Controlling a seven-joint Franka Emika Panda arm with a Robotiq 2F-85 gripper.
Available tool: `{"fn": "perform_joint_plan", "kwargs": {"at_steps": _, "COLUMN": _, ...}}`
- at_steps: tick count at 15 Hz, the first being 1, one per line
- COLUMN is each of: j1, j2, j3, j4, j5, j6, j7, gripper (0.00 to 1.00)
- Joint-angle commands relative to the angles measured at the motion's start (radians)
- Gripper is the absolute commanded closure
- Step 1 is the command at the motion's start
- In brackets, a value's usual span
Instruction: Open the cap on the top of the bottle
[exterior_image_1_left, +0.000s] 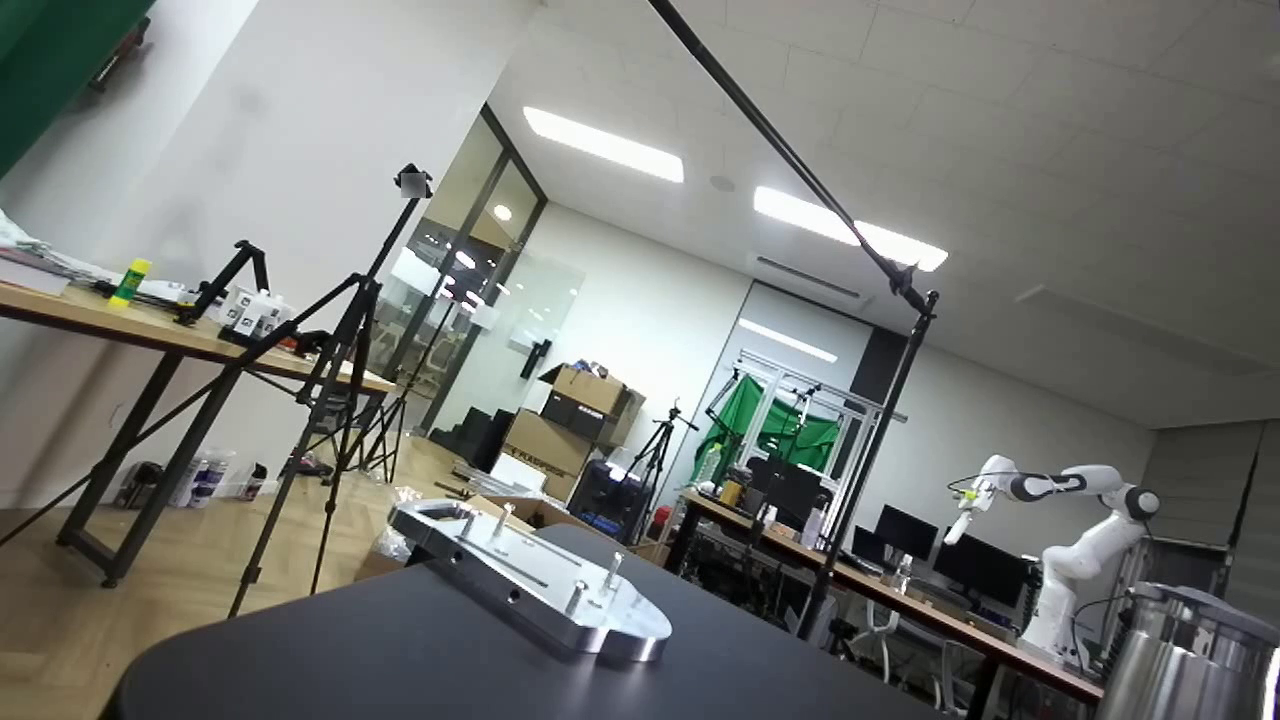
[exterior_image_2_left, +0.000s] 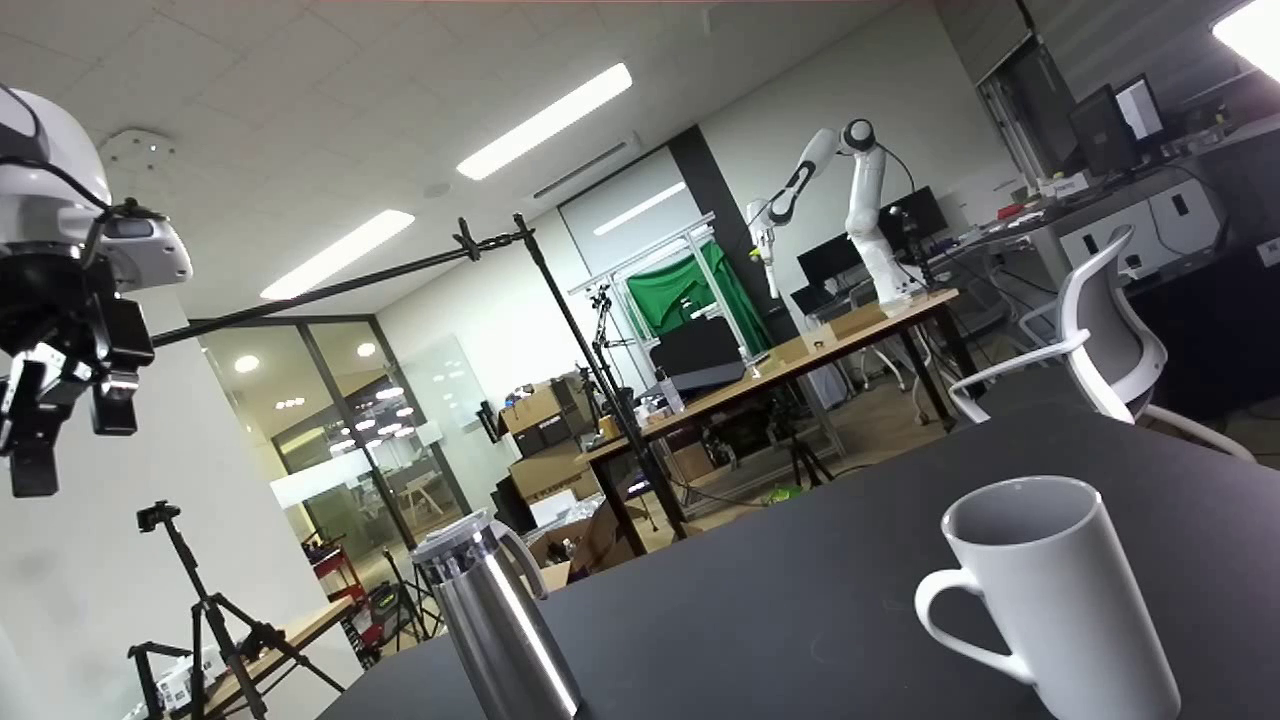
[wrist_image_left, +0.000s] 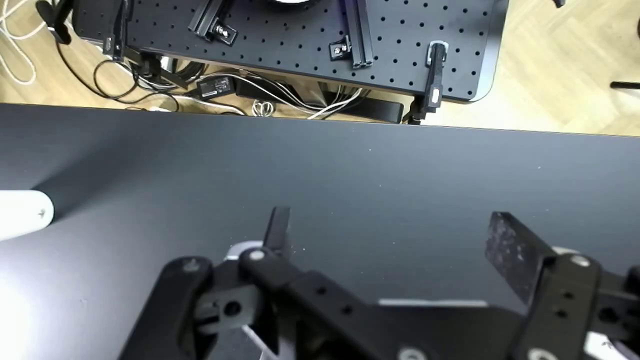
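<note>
The bottle is a silver metal jug that stands on the black table in an exterior view (exterior_image_2_left: 510, 630). It also shows at the right edge of an exterior view (exterior_image_1_left: 1185, 665). Its grey cap (exterior_image_2_left: 455, 537) sits on the top, and a grey handle is at its side. My gripper (exterior_image_2_left: 75, 442) is open and empty, high up and to the left of the bottle in that picture. In the wrist view the gripper (wrist_image_left: 390, 225) has its fingers wide apart with bare table between them. A pale rim behind the left finger is too hidden to name.
A white mug (exterior_image_2_left: 1075, 610) stands on the black table (exterior_image_2_left: 760, 620). A metal plate with pegs (exterior_image_1_left: 540, 575) lies on the table. In the wrist view a white rounded object (wrist_image_left: 22, 214) is at the left, and a black perforated board (wrist_image_left: 285, 37) stands beyond the table edge.
</note>
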Motion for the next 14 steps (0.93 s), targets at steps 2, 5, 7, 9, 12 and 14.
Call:
{"fn": "perform_joint_plan", "kwargs": {"at_steps": 2, "j1": 0.012, "j2": 0.003, "j3": -0.010, "j4": 0.003, "j5": -0.003, "j6": -0.002, "j7": 0.004, "gripper": 0.00}}
{"fn": "perform_joint_plan", "kwargs": {"at_steps": 5, "j1": 0.012, "j2": 0.003, "j3": -0.010, "j4": 0.003, "j5": -0.003, "j6": -0.002, "j7": 0.004, "gripper": 0.00}}
{"fn": "perform_joint_plan", "kwargs": {"at_steps": 7, "j1": 0.012, "j2": 0.003, "j3": -0.010, "j4": 0.003, "j5": -0.003, "j6": -0.002, "j7": 0.004, "gripper": 0.00}}
{"fn": "perform_joint_plan", "kwargs": {"at_steps": 9, "j1": 0.014, "j2": -0.004, "j3": -0.008, "j4": -0.005, "j5": -0.010, "j6": 0.014, "j7": -0.001, "gripper": 0.00}}
{"fn": "perform_joint_plan", "kwargs": {"at_steps": 12, "j1": -0.004, "j2": -0.019, "j3": 0.008, "j4": -0.039, "j5": -0.056, "j6": 0.148, "j7": 0.075, "gripper": 0.25}}
{"fn": "perform_joint_plan", "kwargs": {"at_steps": 14, "j1": -0.011, "j2": -0.016, "j3": -0.001, "j4": -0.061, "j5": -0.079, "j6": 0.271, "j7": 0.093, "gripper": 0.32}}
